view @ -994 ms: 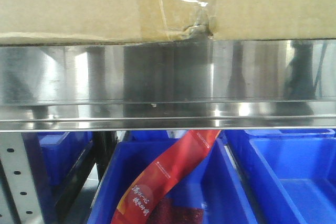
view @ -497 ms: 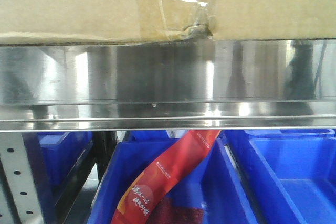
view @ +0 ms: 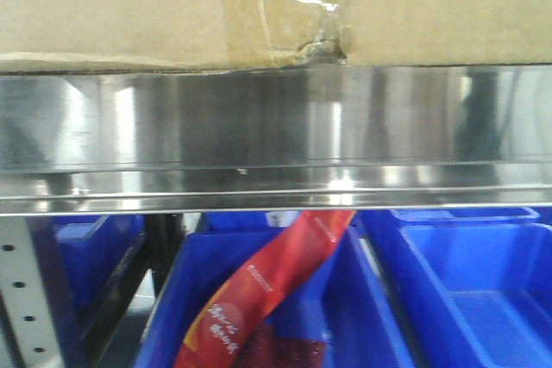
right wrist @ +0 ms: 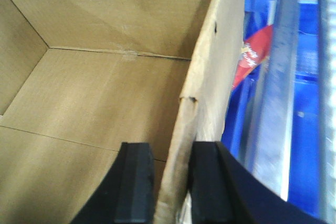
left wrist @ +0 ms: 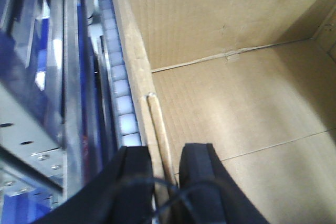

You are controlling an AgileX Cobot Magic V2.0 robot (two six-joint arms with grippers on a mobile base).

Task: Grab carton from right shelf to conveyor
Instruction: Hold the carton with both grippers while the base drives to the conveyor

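L pincer (left wrist: 165, 182) points down, its black fingers (left wrist: 135, 182) astride a wall of the carton (left wrist: 236, 103), one inside, one outside, both pressed to it. R pincer (right wrist: 164, 187) shown in same pose, clamped on a carton wall. Thin cable crosses L fingers.

Large plain brown corrugated carton (view: 129, 6), upright and open-topped, held up off right shelf (view: 19, 290) by both grippers, lower front edge directly above wide shiny steel rail (view: 259, 127). Clear tape down centre seam, small tear at bottom edge over rail's middle. Bare cardboard walls and floor flaps inside. Grey perforated post under rail's left end.
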